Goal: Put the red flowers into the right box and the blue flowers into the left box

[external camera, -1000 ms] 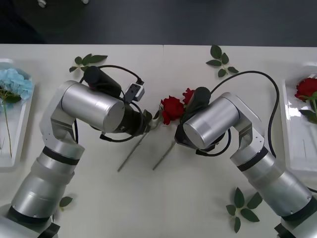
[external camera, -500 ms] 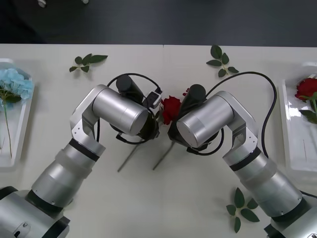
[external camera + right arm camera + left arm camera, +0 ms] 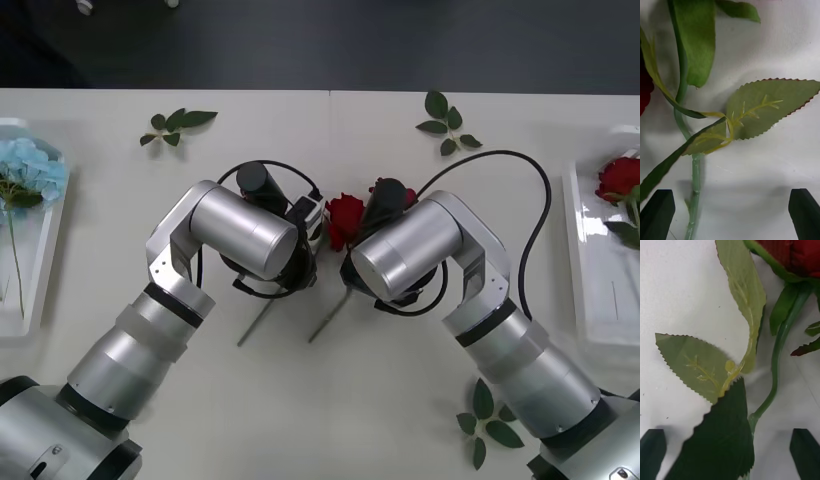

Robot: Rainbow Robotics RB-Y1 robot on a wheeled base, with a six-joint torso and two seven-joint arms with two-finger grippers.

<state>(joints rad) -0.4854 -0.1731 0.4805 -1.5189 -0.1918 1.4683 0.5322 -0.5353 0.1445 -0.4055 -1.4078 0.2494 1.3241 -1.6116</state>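
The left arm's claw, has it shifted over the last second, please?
Yes. The left claw has swung toward the table's middle, away from the left box, closing on the red flowers opposite the right claw. Both are open.

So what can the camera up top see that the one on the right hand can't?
From above, the front view takes in the whole table: both silver arms meeting mid-table, the left box holding a blue flower, the right box holding a red flower, and loose leaf sprigs. The right wrist view gives close detail instead: the open right gripper hovering over a green stem, plus a leaf's toothed edge. Both show the middle rose and the white tabletop.
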